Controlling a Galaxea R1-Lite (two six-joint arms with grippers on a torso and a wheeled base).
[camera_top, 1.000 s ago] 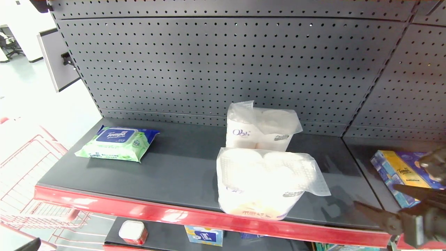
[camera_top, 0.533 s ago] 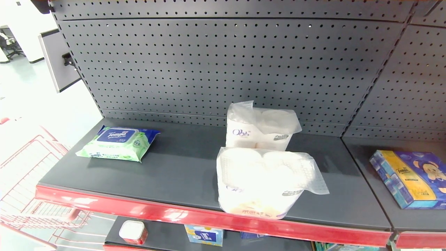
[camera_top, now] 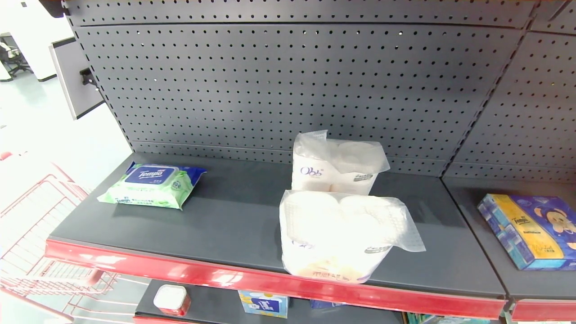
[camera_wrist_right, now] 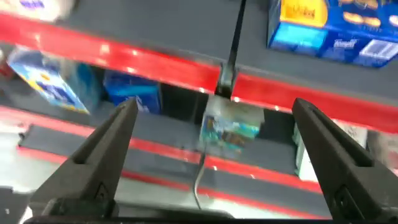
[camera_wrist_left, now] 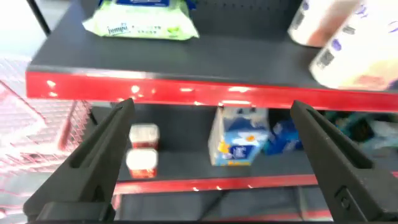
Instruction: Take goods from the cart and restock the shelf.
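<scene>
The grey shelf (camera_top: 234, 225) with a red front edge holds a green-and-blue wet wipes pack (camera_top: 150, 184) at its left. Two white toilet roll packs stand mid-shelf, one at the back (camera_top: 335, 164) and one at the front edge (camera_top: 342, 234). A blue-and-yellow tissue pack (camera_top: 531, 229) lies on the neighbouring shelf to the right. The red wire cart (camera_top: 36, 234) stands at the left. My left gripper (camera_wrist_left: 211, 155) is open and empty, below the red shelf edge (camera_wrist_left: 186, 92). My right gripper (camera_wrist_right: 211, 155) is open and empty, below the tissue pack (camera_wrist_right: 336, 28).
The lower shelf carries a small white-and-red tin (camera_top: 171, 299) and a blue box (camera_top: 263, 303). A dark upright (camera_wrist_right: 230, 56) divides the two shelf bays. The perforated back panel (camera_top: 288, 90) rises behind the goods. Bare shelf lies between wipes and rolls.
My right gripper, which showed at the head view's lower right a second ago, has dropped out of that view. The goods on the shelf have not moved.
</scene>
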